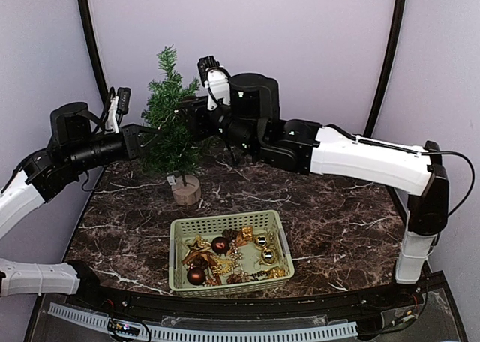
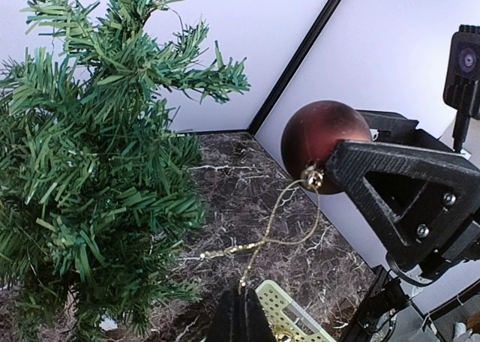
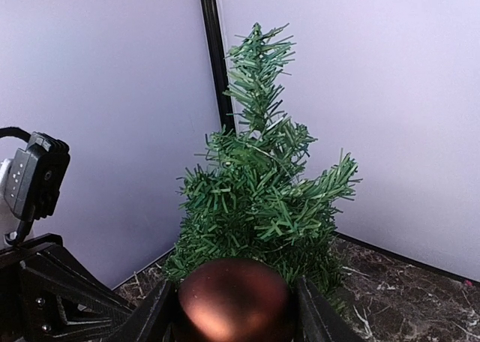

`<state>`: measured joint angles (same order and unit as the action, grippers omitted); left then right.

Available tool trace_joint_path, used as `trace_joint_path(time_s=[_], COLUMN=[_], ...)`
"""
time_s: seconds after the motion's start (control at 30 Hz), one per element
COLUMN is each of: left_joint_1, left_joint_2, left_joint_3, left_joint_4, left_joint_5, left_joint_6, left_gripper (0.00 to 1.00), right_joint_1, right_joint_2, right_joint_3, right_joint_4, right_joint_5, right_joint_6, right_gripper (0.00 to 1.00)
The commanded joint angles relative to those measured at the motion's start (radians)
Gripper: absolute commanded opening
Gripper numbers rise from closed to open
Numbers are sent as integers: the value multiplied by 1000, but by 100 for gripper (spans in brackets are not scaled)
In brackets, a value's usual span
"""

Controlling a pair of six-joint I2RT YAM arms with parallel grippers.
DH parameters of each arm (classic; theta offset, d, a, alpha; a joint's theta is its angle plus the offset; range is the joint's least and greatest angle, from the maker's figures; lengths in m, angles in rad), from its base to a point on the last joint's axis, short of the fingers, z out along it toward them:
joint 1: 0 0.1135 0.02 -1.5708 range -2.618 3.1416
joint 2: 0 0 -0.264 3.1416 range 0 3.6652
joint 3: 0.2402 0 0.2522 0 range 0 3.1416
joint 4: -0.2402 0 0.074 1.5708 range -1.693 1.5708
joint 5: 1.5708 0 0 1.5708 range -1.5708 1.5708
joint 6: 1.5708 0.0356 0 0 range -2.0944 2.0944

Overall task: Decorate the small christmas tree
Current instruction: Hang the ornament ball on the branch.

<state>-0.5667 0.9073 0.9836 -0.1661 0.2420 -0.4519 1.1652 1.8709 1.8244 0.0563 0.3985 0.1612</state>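
Behind the basket (image 1: 177,233) and a little left of it: the small christmas tree (image 1: 171,124), upright and taller than the basket. Bristly green needle branches, wide low down and narrowing to a thin tip. Thin trunk set in a round pale wooden stump (image 1: 186,190), planted on the dark marbled table (image 1: 337,207), just apart from the basket's back rim.

Above and behind the basket's left end, at the tree's mid-height: left gripper (image 2: 240,312), pressed together on the end of a thin gold string (image 2: 277,222). String looping up to the gold cap of a dark red ball (image 2: 322,136). Ball pinched between the black fingers (image 3: 154,316) of the right gripper (image 3: 234,312), reaching in from behind the basket's right side. Gap visible between ball and needles in the left wrist view.

Inside the basket: more ornaments (image 1: 220,244), dark red and gold.

Basket close to the table's near edge. Pale wall (image 1: 300,27) curving round well behind the basket, near the back of the tree, with a black vertical strip (image 3: 214,57) to the left of the tree. Bare marble behind the basket toward the right, under the right arm. More bare marble on both sides of the basket, somewhat wider on the right.
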Motion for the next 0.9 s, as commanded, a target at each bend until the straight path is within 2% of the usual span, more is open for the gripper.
trace_joint_path(time_s=[0.0, 0.3, 0.43, 0.87], left_joint_1=[17, 43, 45, 45], left_joint_2=[43, 102, 138, 294], left_joint_3=[68, 142, 177, 350], left_joint_4=[-23, -12, 4, -56], left_joint_5=[7, -1, 39, 37], left_joint_6=[57, 99, 111, 218], left_gripper=[0, 0, 0, 0], right_joint_1=[-17, -46, -62, -131], right_joint_2=[26, 69, 86, 96], right_joint_3=[51, 110, 128, 137], right_joint_4=[76, 89, 97, 119], right_joint_5=[23, 21, 20, -10], right_joint_6=[-18, -28, -34, -14], right_gripper=[43, 43, 43, 43])
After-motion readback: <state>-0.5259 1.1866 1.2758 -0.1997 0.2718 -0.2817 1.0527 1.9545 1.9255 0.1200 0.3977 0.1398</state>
